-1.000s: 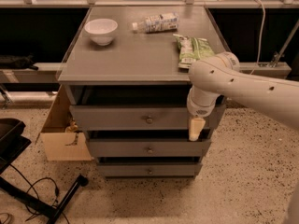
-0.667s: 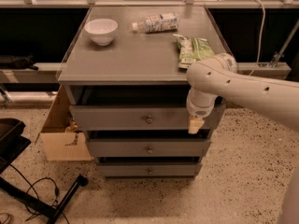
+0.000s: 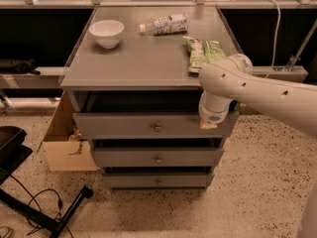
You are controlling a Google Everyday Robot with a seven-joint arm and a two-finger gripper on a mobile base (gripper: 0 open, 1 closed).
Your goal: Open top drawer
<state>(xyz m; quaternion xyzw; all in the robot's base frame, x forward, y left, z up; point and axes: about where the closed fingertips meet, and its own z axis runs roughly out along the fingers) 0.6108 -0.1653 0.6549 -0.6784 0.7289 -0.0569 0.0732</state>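
Note:
The top drawer (image 3: 124, 125) is the widest grey front of the cabinet, with a small brass knob (image 3: 157, 128) at its middle. It stands out a little from the cabinet, with a dark gap above it. My gripper (image 3: 208, 125) hangs from the white arm (image 3: 257, 90) at the drawer front's right end, well right of the knob. Only its tan tip shows below the wrist, against the drawer's top edge.
Two narrower drawers (image 3: 157, 158) sit below. On the cabinet top (image 3: 143, 63) are a white bowl (image 3: 106, 32), a lying bottle (image 3: 165, 24) and a green packet (image 3: 203, 53). A cardboard box (image 3: 64, 143) stands at the left, with a black stand and cables (image 3: 34, 202) on the floor.
My gripper has closed at the right end of the top drawer front. The drawer and the things on the cabinet have not visibly moved.

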